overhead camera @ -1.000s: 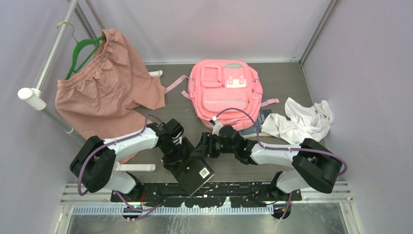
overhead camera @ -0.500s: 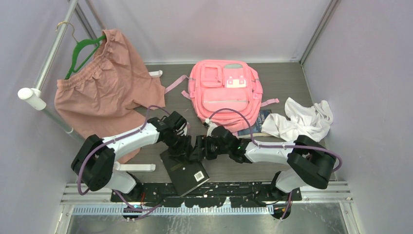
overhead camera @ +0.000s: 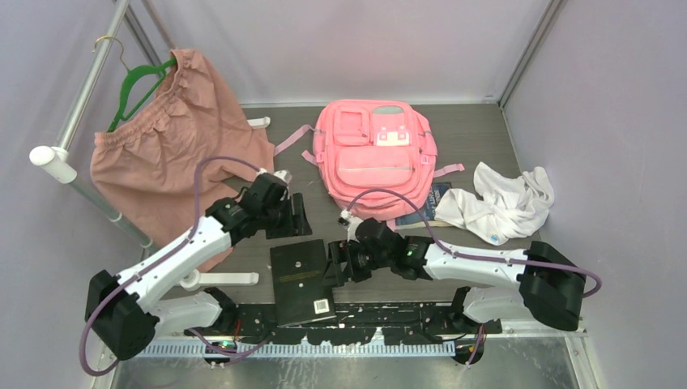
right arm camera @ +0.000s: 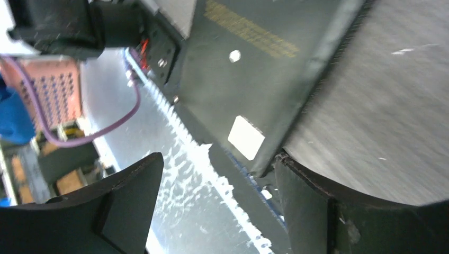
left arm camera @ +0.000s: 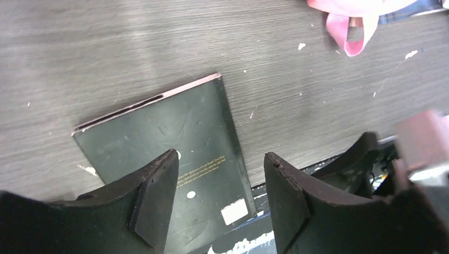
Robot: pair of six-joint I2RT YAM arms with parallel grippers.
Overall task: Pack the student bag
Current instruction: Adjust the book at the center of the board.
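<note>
The left arm (overhead camera: 174, 259) stretches from its base up and to the right, almost straight. Its wrist is turned so that the left gripper (overhead camera: 296, 217) points right, toward the middle. In the left wrist view this gripper (left arm camera: 219, 156) looks downward and its jaws stand apart, closed on nothing. The right arm (overhead camera: 478, 261) lies low and long, running leftward from its folded shoulder. The right gripper (overhead camera: 334, 263) points left and sits nearer the bases than the left one, close to it but apart. Its jaws (right arm camera: 218, 157) are spread wide, with nothing held between them.
</note>
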